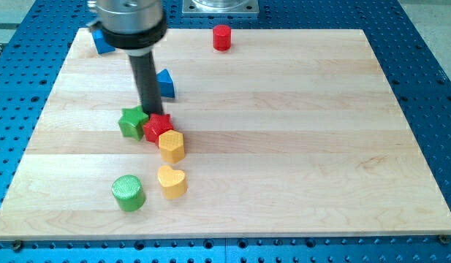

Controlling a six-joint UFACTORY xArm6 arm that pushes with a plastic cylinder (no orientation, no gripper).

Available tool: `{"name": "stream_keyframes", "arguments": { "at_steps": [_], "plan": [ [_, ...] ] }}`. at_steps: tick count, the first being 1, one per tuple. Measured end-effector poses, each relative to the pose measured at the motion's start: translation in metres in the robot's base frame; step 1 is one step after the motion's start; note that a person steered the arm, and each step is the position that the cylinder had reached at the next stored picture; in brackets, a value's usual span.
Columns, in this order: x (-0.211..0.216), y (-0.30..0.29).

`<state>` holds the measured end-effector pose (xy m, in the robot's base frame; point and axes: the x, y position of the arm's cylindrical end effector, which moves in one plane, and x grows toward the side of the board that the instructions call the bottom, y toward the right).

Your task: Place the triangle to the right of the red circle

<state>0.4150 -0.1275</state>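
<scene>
At board's left-centre, my tip (pixel 151 113): bare rod end, no jaws, gripping nothing, sitting between the green star (pixel 132 121) and the red star (pixel 157 126), seemingly touching both.
Blue triangle (pixel 165 82): standing just up and to the view's right of my rod, partly hidden behind it, apart from the stars.
Red circle (pixel 222 36): sitting near the view's top edge, well apart from the triangle, with bare wood to its right.
Handling: the triangle is looking light, rigid and quick to slide; I judge it is turning easily if pushed off-centre, so pressing on a flat face, low down, is best.
Others: yellow hexagon (pixel 171 145) touching the red star; yellow heart (pixel 172 181) and green cylinder (pixel 128 192) lying below; another blue block (pixel 102 42) peeking out at top left.
</scene>
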Motion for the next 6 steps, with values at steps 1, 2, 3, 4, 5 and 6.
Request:
{"name": "stream_keyframes", "arguments": {
  "at_steps": [1, 2, 3, 4, 5, 6],
  "plan": [
    [-0.042, 0.005],
    [-0.080, 0.004],
    [-0.092, 0.025],
    [-0.092, 0.080],
    [-0.082, 0.028],
    [-0.052, 0.026]
  ]
}}
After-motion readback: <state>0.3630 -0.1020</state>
